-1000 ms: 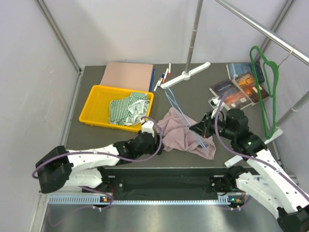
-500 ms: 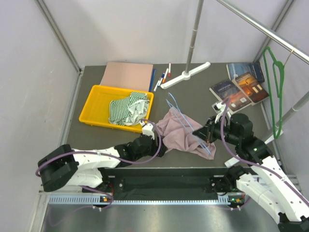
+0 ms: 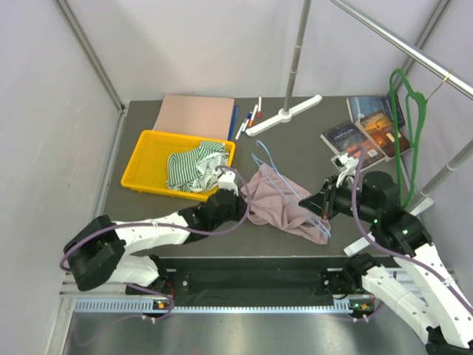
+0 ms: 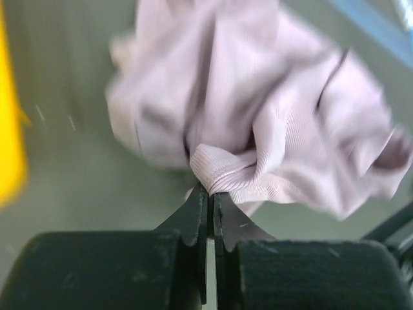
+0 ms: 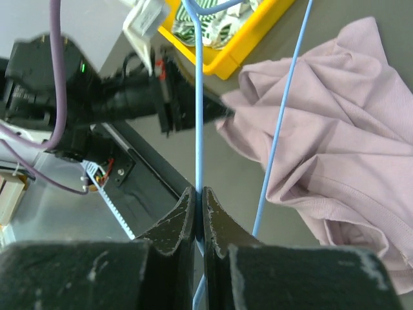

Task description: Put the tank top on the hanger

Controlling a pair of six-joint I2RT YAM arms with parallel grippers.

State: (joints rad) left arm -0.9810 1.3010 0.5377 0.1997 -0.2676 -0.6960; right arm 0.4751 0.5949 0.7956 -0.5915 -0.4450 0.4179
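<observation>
Evidently the left gripper (image 4: pixel 210 194) clenches the tank top (image 4: pixel 258 116) by its hem and the right gripper (image 5: pixel 199 194) pinches the hanger (image 5: pixel 199 97) wire, so threading probably comes next.

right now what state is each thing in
tank top, crumpled on the table, not on the hanger
hanger, tilted across the tank top
left gripper, shut on a tank top fold
right gripper, shut on the hanger wire
striped cloth, bunched in the yellow tray
green hanger, hanging from the rail

The tank top (image 4: pixel 258 116) is soft, finely ribbed matt cloth; the hanger (image 5: pixel 199 97) is thin smooth wire.
</observation>
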